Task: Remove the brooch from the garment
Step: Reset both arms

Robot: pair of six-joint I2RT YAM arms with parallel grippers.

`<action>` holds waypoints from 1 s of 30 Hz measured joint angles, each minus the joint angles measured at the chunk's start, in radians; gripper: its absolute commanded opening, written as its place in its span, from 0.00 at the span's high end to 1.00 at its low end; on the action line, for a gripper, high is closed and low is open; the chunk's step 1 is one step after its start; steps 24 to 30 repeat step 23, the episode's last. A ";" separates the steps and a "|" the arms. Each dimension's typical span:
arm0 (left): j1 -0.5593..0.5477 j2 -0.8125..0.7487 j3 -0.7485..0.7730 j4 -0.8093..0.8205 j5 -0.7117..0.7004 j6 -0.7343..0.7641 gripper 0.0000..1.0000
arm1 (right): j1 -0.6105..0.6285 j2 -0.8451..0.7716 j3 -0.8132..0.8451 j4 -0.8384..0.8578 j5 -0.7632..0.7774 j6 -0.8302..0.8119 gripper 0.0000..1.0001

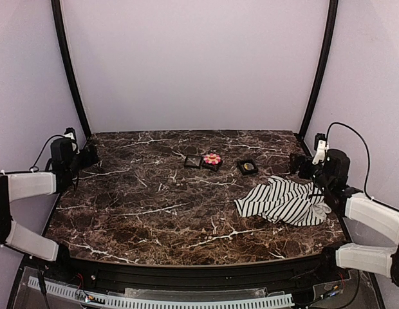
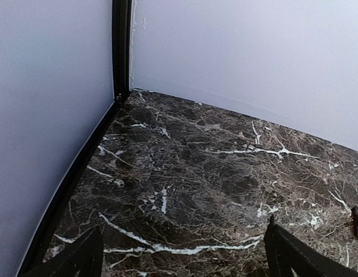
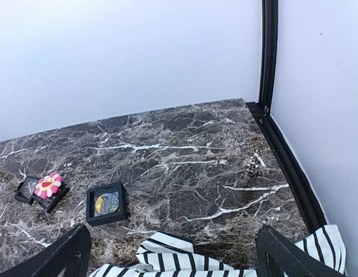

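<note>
The brooch (image 1: 212, 158) lies on a black frame (image 1: 211, 166) at upper centre of the top view, well apart from the garment (image 1: 283, 201) heaped at right. The left gripper (image 2: 185, 231) and right gripper (image 3: 173, 231) are both spread wide, holding nothing.

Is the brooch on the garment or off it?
Off. The brooch rests on a black frame, well apart from the crumpled garment.
</note>
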 measured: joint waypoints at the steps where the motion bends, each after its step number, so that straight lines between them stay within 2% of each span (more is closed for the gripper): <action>1: 0.000 -0.032 -0.045 0.029 -0.014 0.011 0.01 | 0.000 -0.034 -0.054 0.049 0.006 -0.009 0.01; 7: 0.000 -0.229 -0.242 0.146 -0.076 0.056 0.01 | 0.000 -0.094 -0.246 0.246 0.034 -0.047 0.01; 16: 0.000 -0.348 -0.423 0.224 -0.114 0.127 0.01 | -0.001 -0.132 -0.350 0.423 0.079 -0.078 0.01; 23: 0.000 -0.504 -0.473 0.230 -0.131 0.129 0.01 | -0.001 -0.142 -0.374 0.477 0.098 -0.085 0.01; 30: 0.000 -0.504 -0.473 0.230 -0.131 0.129 0.01 | -0.001 -0.142 -0.374 0.477 0.098 -0.085 0.01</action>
